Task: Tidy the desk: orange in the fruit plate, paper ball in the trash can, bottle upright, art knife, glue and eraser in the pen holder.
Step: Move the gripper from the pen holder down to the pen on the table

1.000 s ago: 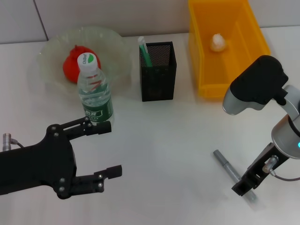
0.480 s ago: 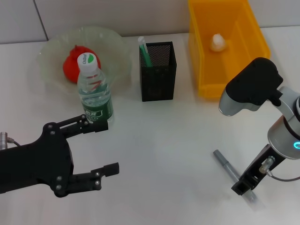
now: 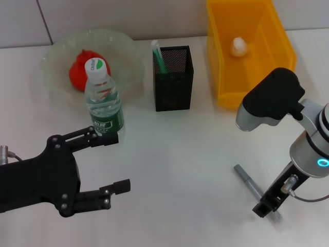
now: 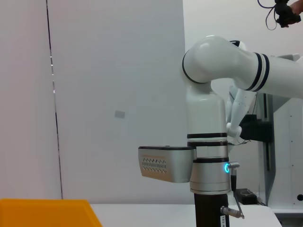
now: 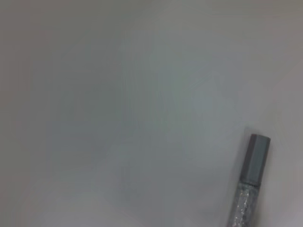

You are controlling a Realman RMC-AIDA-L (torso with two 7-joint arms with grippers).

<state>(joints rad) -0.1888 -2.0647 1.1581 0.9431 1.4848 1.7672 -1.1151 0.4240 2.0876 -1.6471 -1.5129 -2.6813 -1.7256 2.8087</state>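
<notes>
The head camera looks steeply down on the white desk (image 3: 180, 149) from above. The left wrist camera faces level across the room, catching the right arm (image 4: 208, 142) and the trash can (image 4: 47, 213) rim. The right wrist camera hangs close over the desk, sharing the grey art knife (image 5: 250, 184) with the head view.

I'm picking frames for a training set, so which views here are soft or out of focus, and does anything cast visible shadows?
Head view: in focus, even light, faint shadows beside the pen holder and bottle. Left wrist view: sharp, aimed at a wall and the right arm. Right wrist view: soft; the grey art knife is blurred at close range.
</notes>
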